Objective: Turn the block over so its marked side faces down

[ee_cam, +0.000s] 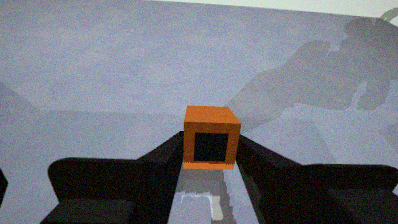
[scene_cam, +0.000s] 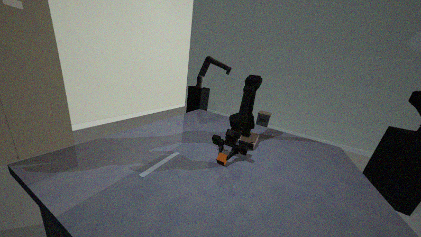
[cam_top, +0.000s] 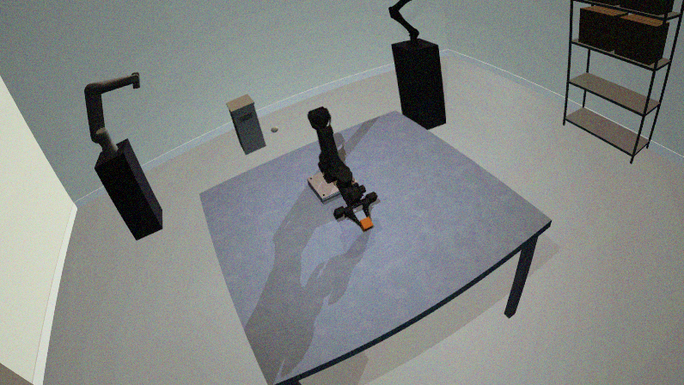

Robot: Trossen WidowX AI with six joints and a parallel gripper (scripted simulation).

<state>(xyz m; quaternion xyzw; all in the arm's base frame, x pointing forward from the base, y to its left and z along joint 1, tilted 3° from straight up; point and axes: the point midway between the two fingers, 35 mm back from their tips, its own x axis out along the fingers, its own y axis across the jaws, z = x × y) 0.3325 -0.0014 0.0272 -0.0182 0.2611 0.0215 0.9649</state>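
My gripper is shut on the orange block, one finger on each side of it. In the wrist view the block's marked side, a black square with an orange border, faces back toward the wrist camera, and a plain orange side lies above it. The top and exterior views show plain orange on the block's upper part. The block is low over the table; whether it touches the table is not clear. Its underside is hidden.
The arm's light base plate sits behind the gripper. A pale strip lies on the table in the exterior view. Other arms stand on black pedestals beyond the table. A shelf rack stands farther off.
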